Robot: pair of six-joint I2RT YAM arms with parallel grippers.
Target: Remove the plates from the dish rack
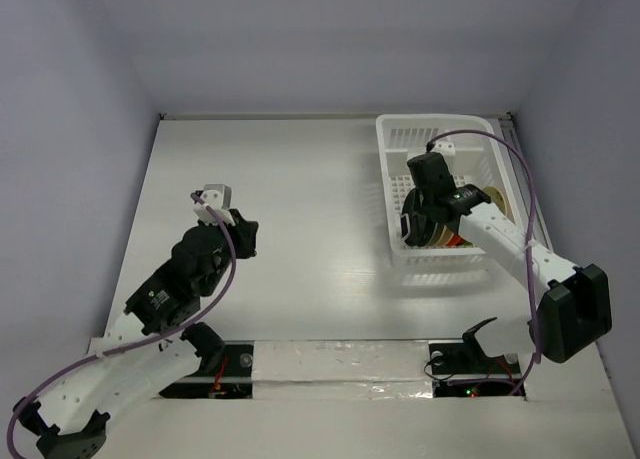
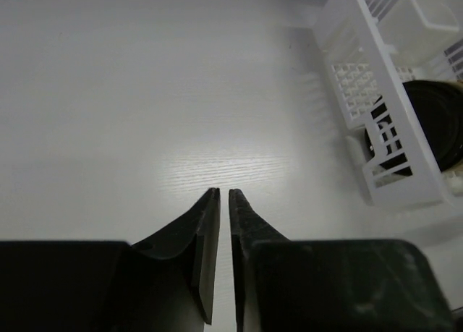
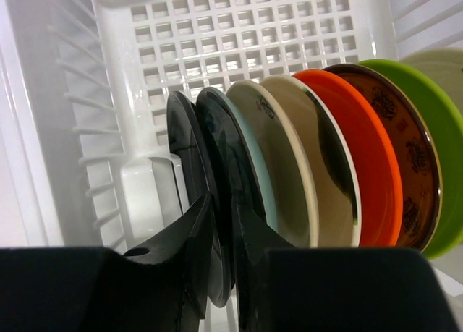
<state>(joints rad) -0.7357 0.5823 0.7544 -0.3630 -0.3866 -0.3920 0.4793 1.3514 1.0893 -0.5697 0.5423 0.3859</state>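
Lifting should go straight up: right gripper (image 3: pixel 221 204) is clamped on the dark plate (image 3: pixel 221 137) rim, with neighbour plates (image 3: pixel 325 173) close in the dish rack (image 3: pixel 239 50).

The dish rack (image 3: pixel 239 28) is white, with black plate (image 3: pixel 221 158), cream plate (image 3: pixel 289 122), orange plate (image 3: pixel 372 166), brown plate (image 3: pixel 405 137) (ornate motifs) and green plate (image 3: pixel 445 129).

pale lavender walls (image 1: pixel 320 39) surround a white woodgrain table (image 1: pixel 300 239).

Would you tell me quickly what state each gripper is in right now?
Left gripper: slightly open, empty.
Right gripper: closed on a black round plate in the white plastic dish rack.
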